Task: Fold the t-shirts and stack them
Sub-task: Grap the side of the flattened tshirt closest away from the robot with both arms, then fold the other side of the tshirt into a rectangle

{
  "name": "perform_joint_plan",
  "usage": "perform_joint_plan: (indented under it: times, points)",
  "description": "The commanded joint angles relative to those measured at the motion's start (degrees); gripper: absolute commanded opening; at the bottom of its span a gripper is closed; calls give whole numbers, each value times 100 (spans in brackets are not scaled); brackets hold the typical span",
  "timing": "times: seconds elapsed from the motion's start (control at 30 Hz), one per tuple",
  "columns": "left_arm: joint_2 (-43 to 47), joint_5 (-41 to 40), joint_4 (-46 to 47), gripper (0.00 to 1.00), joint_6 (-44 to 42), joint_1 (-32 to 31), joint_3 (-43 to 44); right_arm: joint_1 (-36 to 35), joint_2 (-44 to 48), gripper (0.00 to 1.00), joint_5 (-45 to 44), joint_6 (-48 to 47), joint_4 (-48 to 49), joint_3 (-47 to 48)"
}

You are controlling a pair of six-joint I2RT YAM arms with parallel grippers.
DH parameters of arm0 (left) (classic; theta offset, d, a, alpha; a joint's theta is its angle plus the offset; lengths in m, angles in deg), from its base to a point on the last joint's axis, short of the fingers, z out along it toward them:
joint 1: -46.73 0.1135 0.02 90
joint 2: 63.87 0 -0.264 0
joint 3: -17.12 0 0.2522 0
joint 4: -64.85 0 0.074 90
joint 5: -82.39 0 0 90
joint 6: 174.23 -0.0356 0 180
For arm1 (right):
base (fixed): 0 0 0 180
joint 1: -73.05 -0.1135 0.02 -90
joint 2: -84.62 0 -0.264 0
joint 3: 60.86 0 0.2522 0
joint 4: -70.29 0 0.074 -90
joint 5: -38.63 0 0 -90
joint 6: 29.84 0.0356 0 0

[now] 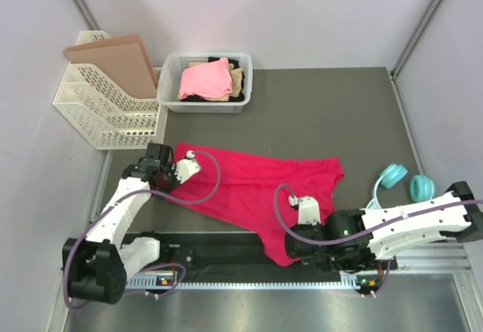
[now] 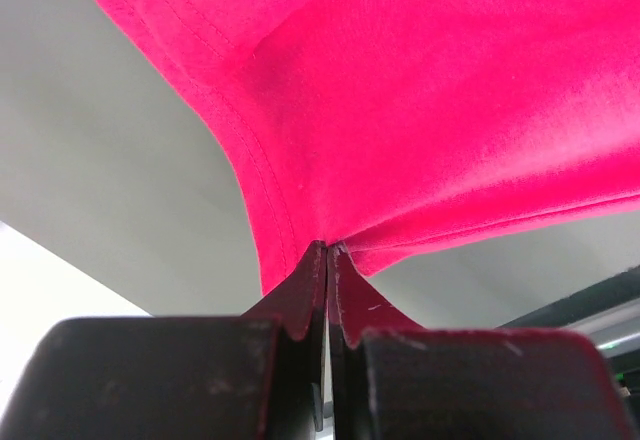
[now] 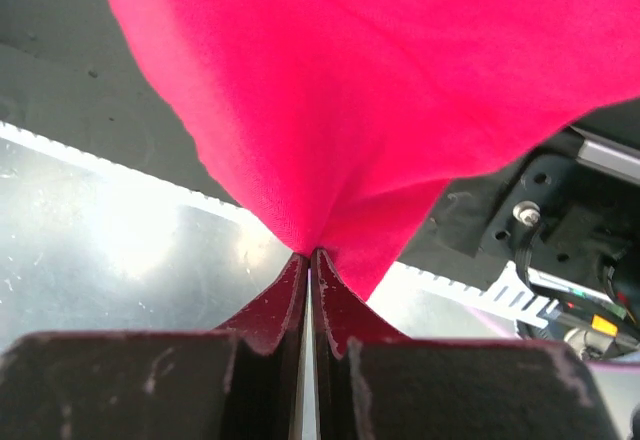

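Observation:
The crimson-magenta t-shirt point(image 1: 256, 189) lies spread and stretched across the dark mat at the front. My left gripper point(image 1: 179, 172) is shut on the shirt's left edge; its wrist view shows the hem point(image 2: 420, 110) pinched at the fingertips. My right gripper point(image 1: 290, 253) is shut on the shirt's near corner at the front edge; its wrist view shows the cloth point(image 3: 350, 90) bunched into the closed jaws. A light pink t-shirt point(image 1: 204, 80) lies on top in the white basket point(image 1: 172, 102) at the back, with tan point(image 1: 238, 81) and black cloth beneath it.
A white mesh file rack point(image 1: 98, 113) with brown boards point(image 1: 117, 59) stands at the back left. Teal headphones point(image 1: 407, 182) lie on the mat at the right. A metal rail point(image 1: 249, 281) runs along the near edge. Grey walls enclose the table.

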Motion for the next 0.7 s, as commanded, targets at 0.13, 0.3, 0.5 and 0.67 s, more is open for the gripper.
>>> perform_joint_plan:
  times: [0.13, 0.3, 0.5, 0.67]
  points:
    - [0, 64, -133, 0, -101, 26, 293, 125, 748, 0, -546, 607, -809, 122]
    - [-333, 240, 78, 0, -101, 17, 557, 844, 1118, 0, -836, 197, -853, 157]
    - [-1080, 205, 280, 1, -22, 26, 1102, 1987, 1206, 0, -828, -989, -502, 359]
    - [-1599, 144, 421, 1, -4, 17, 1435, 2743, 837, 0, -872, -1773, -291, 675]
